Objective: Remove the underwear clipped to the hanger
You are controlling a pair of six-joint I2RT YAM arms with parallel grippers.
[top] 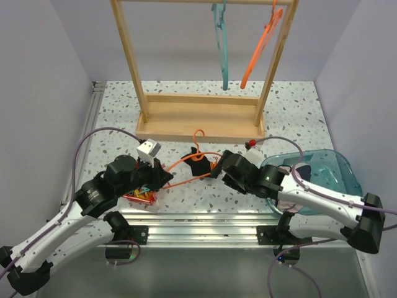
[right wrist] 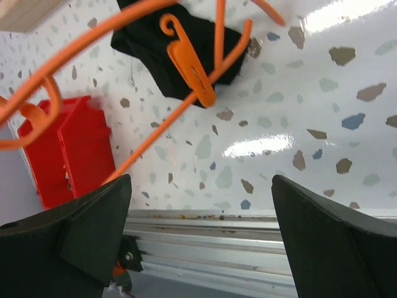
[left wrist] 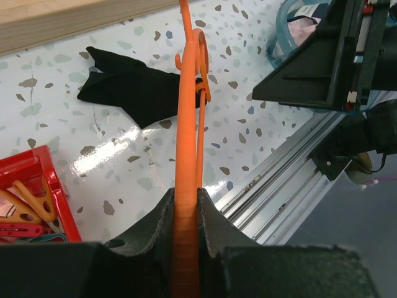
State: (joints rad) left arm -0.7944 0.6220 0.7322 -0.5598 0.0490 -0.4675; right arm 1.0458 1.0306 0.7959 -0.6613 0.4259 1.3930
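Orange hanger clamped in L gripper; R gripper fingers apart nr black briefs on table.

My black left fingers are pinching an orange hanger; black underwear is lying on the white speckled table.

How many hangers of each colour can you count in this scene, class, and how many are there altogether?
Orange hangers: 2 (rack orange hanger; held orange hanger pinched in the left gripper)
Teal hangers: 1 (teal hanger, hanging on the wooden rack)
Total: 3
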